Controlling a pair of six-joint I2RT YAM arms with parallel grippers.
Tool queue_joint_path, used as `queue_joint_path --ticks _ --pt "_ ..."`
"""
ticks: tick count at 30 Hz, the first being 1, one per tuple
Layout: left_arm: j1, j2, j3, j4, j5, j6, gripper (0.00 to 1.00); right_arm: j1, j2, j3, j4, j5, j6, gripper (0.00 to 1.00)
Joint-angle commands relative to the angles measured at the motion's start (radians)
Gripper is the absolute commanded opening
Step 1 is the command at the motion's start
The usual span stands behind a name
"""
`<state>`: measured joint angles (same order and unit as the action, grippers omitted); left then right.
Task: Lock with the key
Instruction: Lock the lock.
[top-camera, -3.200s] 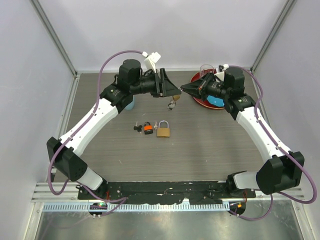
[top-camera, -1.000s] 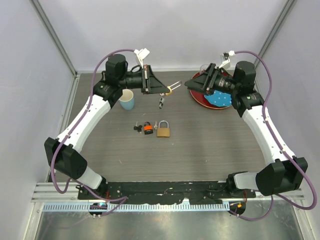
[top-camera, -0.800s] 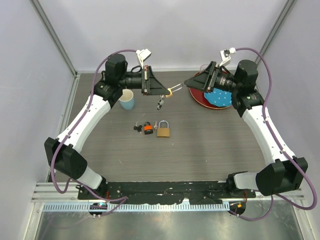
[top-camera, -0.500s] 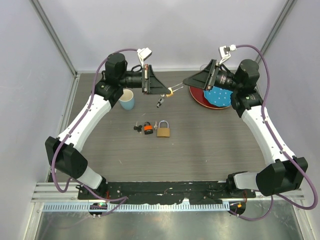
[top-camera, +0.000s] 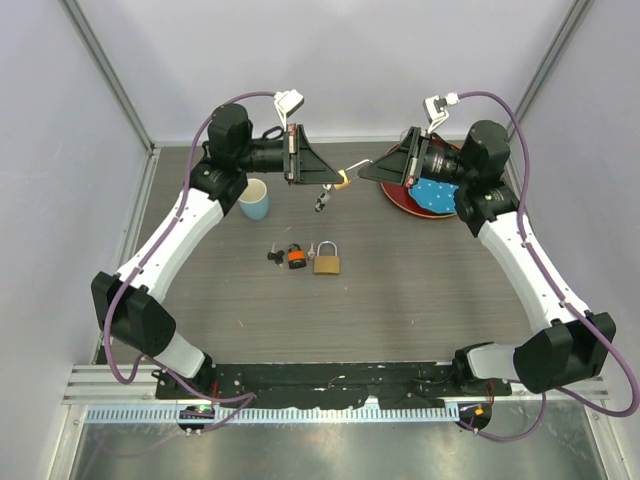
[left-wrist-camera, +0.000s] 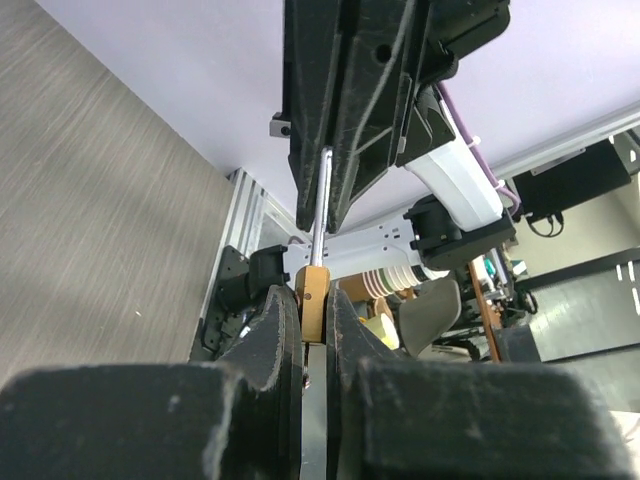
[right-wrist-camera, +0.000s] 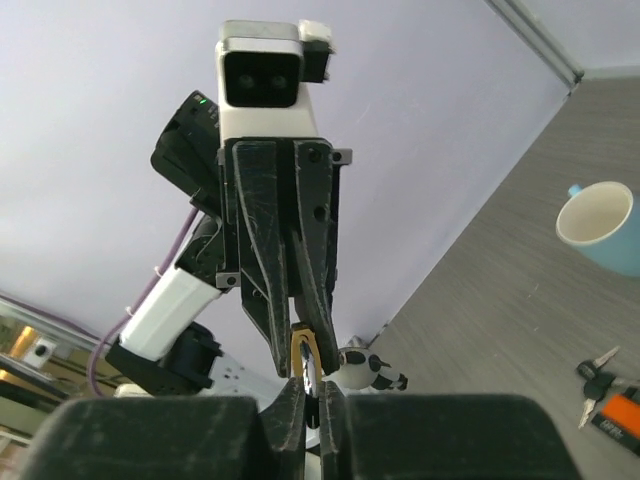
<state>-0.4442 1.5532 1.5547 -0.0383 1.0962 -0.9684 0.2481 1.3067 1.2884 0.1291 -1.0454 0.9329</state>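
– Brass is recorded first in the overhead view: the small padlock (top-camera: 343, 181) is held aloft between the left gripper (top-camera: 336, 181) and the right gripper (top-camera: 357, 173), with its keychain (top-camera: 320, 204) hanging below. What has altered?

– A second ago a gap was seen between the grippers. It has been closed by the right arm's advance. The orange padlock is left lying on the table (top-camera: 420, 300), just left of the big padlock (top-camera: 328, 263) and well apart from both grippers. Neither has been moved.

– And from the left wrist?

– The left fingers (left-wrist-camera: 270, 330) are clamped on the brass body. The silver shackle (left-wrist-camera: 319, 215) is run upward into the right gripper's tips, which appear pinched on it.

– From the right wrist?

– The same is confirmed from the other end. The right fingers (right-wrist-camera: 285, 405) are drawn together on a thin silver part, and the brass body is seated in the left gripper's tips beyond. The orange padlock is seen low at the right edge, on the table below the cup (right-wrist-camera: 600, 230).

– Bearing on the task?

– Both grippers are judged to be occupied with the right article. Locking is not begun. The small padlock would need to stay held while it is locked.
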Motion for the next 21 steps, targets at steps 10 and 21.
queue_joint_path --ticks 10,21 --pt "-0.004 -0.033 -0.071 0.29 -0.122 -0.167 0.04 0.007 -0.127 -0.078 -0.008 0.197 0.017 0.01" --pt "-0.013 -0.048 -0.1 0.393 -0.291 -0.214 0.07 0.039 -0.165 -0.156 0.049 0.208 0.067 0.02"
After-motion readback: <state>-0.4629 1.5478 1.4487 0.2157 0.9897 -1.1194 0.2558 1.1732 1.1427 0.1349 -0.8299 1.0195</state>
